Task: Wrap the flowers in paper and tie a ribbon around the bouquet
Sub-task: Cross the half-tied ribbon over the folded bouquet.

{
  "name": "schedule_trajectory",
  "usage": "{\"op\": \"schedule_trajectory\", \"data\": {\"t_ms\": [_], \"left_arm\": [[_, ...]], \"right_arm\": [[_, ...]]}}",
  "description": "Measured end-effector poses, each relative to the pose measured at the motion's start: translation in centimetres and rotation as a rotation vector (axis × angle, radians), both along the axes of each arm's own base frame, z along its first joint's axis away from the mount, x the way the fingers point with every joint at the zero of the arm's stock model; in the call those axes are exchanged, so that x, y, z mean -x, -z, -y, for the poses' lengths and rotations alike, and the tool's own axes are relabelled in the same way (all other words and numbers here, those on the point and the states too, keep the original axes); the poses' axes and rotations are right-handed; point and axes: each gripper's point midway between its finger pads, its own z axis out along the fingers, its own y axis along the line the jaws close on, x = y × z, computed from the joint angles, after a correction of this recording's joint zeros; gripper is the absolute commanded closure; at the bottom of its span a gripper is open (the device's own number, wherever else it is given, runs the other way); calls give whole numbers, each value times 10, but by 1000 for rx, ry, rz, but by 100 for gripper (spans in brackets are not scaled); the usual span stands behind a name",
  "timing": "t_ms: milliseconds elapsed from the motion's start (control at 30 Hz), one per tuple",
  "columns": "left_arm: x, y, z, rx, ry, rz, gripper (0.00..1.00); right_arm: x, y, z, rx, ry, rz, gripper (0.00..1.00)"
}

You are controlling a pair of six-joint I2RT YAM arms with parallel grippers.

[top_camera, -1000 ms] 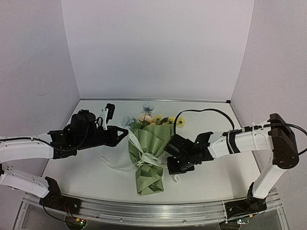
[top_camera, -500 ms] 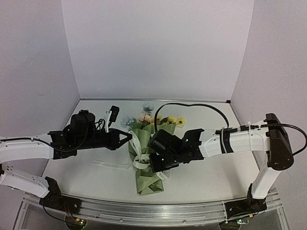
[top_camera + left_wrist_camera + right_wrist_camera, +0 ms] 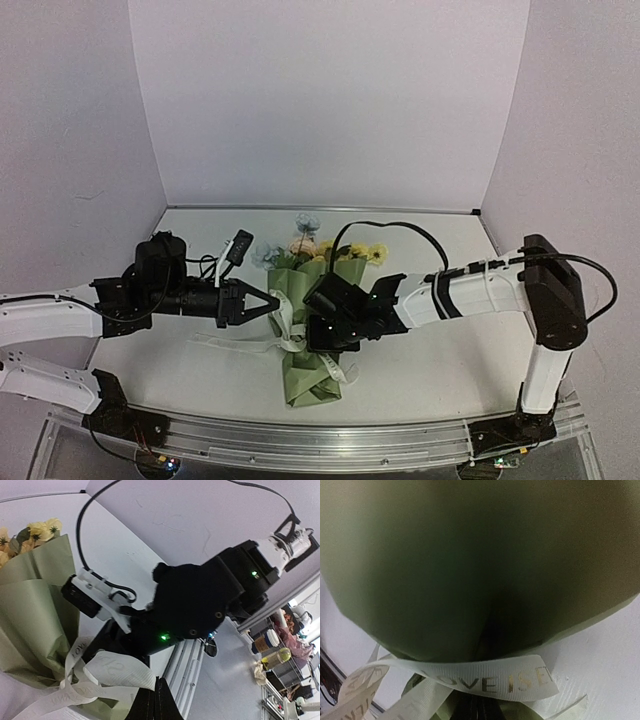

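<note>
The bouquet (image 3: pixel 312 378) lies in the middle of the surface (image 3: pixel 440 385), with the blooms (image 3: pixel 305 246) toward 12 o'clock and the narrow foot toward 6 o'clock. The ribbon (image 3: pixel 290 336) goes around its waist. The left tool (image 3: pixel 272 303) reaches in from 9 o'clock and the right tool (image 3: pixel 318 338) from 3 o'clock. Both are clenched, and each seems to pinch a strand of the ribbon. We judge that the knot is being tightened. If one side pulls harder, the light bouquet can slide or roll; if a thin strand slips from the tips, the loop goes loose. Only the top view gives the whole layout. The left wrist view shows the ribbon loops at the waist, and the right wrist view shows the printed letters, with the paper (image 3: pixel 480 555) close and blurred
</note>
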Motion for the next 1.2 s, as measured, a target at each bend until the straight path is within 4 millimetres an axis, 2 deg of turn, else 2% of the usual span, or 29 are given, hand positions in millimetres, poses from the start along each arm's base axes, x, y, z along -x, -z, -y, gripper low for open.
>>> {"op": "schedule_trajectory", "data": {"t_ms": [200,433,567,667,933,1067,1200], "left_arm": [[21,3,6,8,132,-28,100],[28,37,12,-71,191,-116,100],[29,52,13,-104,197,-160,100],[30,65,12,-135,195,-194,100],[28,107,11,-244,168,-305,100],[25,120,8,-283,143,-326,100],[23,120,5,-294,117,-328,97]], "right_arm": [[-11,10,7,-24,77,-18,94],[-21,16,15,-35,131,9,89],[-26,14,16,-41,149,36,83],[-29,13,16,-47,160,51,82],[-29,-4,25,-66,174,93,80],[-29,-17,24,-84,173,117,83],[-28,-18,24,-79,163,125,93]]}}
